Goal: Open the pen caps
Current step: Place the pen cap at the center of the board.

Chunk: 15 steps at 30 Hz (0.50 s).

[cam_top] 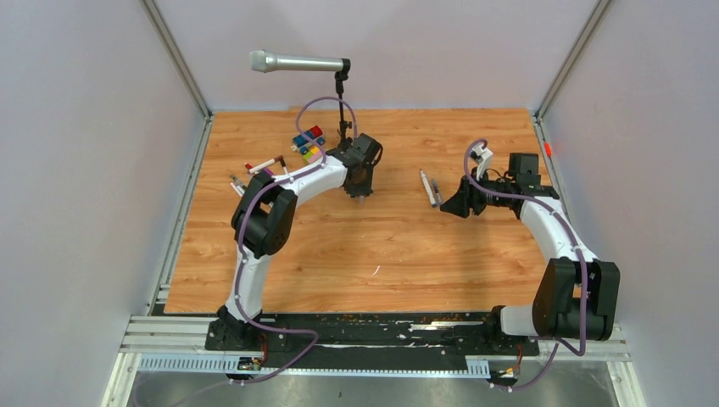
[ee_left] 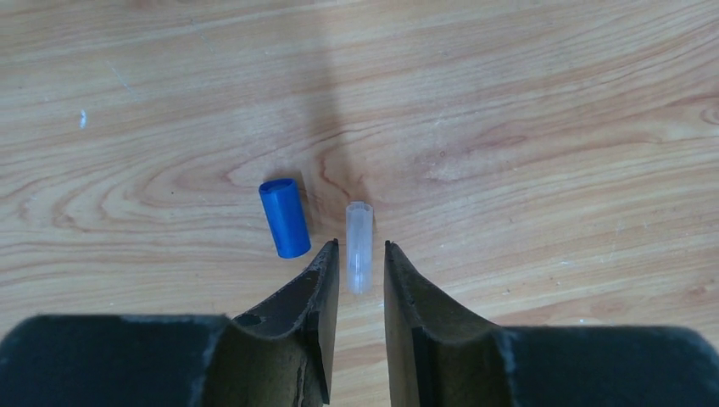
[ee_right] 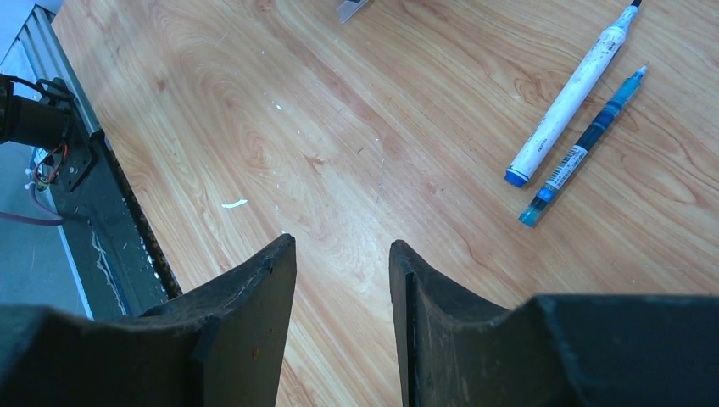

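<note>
1. Caps: Two caps lie loose on the table, each off its pen. The blue cap lies on its side. The clear cap lies just beside it, to its right in the left wrist view, and the two do not touch.
2. Pens, done: A white-barrelled pen and a clear pen with blue ink lie side by side in front of the right arm. Both writing tips appear bare, so these two are judged uncapped.
3. Pens, left to do: Several further pens lie at the far left of the table, behind the left arm. They are too small to show whether they are capped. They are judged the likely remaining work.
4. Left gripper: The jaws are parted a little and stand directly above the clear cap. The gap is wider than the cap and neither finger touches it. Nothing is gripped.
5. Right gripper: The jaws are partly apart over bare wood, near the two pens, with nothing between them.
6. Surroundings: The toy blocks and the microphone stand at the far edge, apart from the work.
</note>
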{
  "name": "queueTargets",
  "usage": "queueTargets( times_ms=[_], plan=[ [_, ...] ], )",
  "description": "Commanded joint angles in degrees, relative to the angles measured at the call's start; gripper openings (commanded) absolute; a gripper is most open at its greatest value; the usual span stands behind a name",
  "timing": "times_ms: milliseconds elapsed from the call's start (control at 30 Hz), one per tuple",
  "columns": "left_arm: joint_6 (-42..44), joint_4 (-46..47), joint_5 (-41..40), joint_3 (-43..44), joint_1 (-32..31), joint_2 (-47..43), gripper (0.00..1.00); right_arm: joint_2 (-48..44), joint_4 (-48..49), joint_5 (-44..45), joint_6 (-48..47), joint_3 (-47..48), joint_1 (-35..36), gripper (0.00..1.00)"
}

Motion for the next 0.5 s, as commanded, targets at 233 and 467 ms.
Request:
queueTargets(
  times_ms=[233,467],
  plan=[
    [3.74,6.88,-1.30,-8.97,0.31,-19.61,0.34,-0.39,-0.76,-5.15,-3.83,0.24,-1.56,0.46],
    [5.02,17.94,-3.92,-30.08,0.30,-38.86,0.44,-3.07,-1.57,-9.01,-6.86,-0.72,-2.45,0.47]
  ],
)
